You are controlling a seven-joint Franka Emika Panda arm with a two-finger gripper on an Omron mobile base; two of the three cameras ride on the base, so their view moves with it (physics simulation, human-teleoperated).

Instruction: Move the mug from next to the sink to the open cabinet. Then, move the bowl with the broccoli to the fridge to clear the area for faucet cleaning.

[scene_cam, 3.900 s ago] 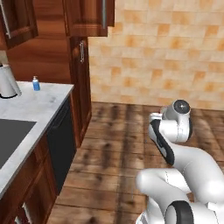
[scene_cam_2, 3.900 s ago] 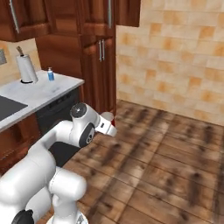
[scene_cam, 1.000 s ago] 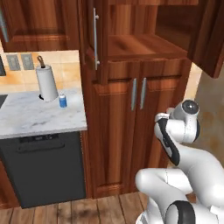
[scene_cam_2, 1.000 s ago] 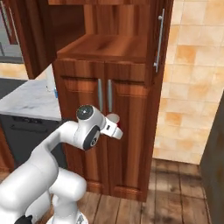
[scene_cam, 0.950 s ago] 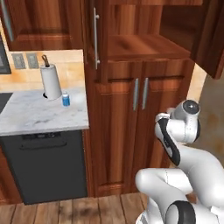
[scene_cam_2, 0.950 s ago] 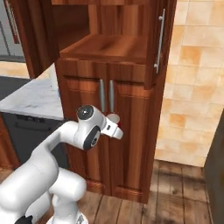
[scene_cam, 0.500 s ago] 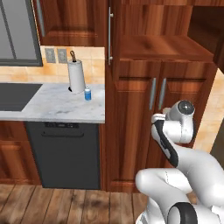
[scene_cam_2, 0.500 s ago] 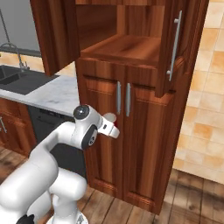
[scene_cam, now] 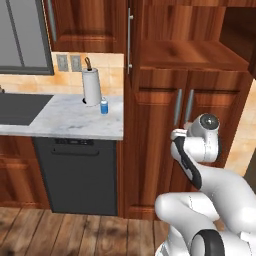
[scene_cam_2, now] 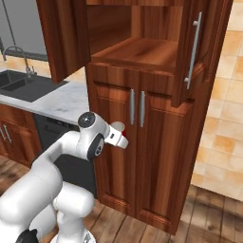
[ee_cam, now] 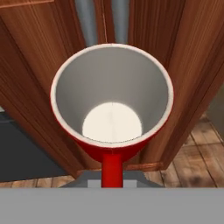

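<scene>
Mug being hauled to the cabinet
The mug [ee_cam: 112, 109] is pinched in the end effector [scene_cam_2: 119, 136]; a lift to the cabinet [scene_cam_2: 142, 52] shelf recess is needed next.

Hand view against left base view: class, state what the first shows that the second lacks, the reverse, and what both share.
Hand view alone: the red mug, seen from above, with its pale inside and red handle, shut in the gripper.

Left base view alone: the paper towel roll, the white-topped blue bottle, the marble counter, the dishwasher and the open shelf recess.

Both: the cabinet doors with two silver bar handles, and the wooden floor.
</scene>
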